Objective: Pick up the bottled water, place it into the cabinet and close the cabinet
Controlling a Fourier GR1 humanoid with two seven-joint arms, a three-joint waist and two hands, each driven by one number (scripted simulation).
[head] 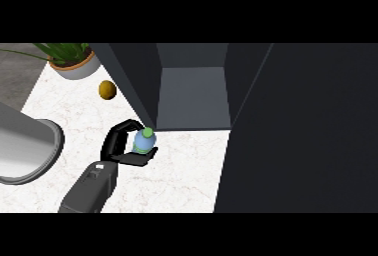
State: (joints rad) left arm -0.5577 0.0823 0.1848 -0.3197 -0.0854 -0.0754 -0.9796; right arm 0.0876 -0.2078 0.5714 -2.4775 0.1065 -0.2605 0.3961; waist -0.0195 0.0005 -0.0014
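One robot hand is in view, the left robot hand (122, 142), and it comes up from the lower edge on a grey forearm. Its black fingers (118, 131) and thumb are curled round the bottle (143, 143), so it is clamped on the bottle. This bottle is pale blue with a green cap (148, 132), and the cap points up toward the cabinet. It stays just in front of the cabinet (193, 95), near the lower left corner of the opening, and it is not inside yet. If the bottle touches the tabletop (177, 170) or is lifted from it, I cannot tell.

The cabinet is dark grey and its inside is open to see, with a lighter grey floor. Its door (303, 130) is a big dark panel that fills the right side of the view and covers the tabletop there.

On the white marble tabletop, well apart from the bottle, a small brown round thing (108, 89) lies near the left wall of the cabinet. Behind it stands a plant (70, 57) in a grey pot. At the left edge a large grey round object (26, 150) shows only in part. The right robot hand does not show.
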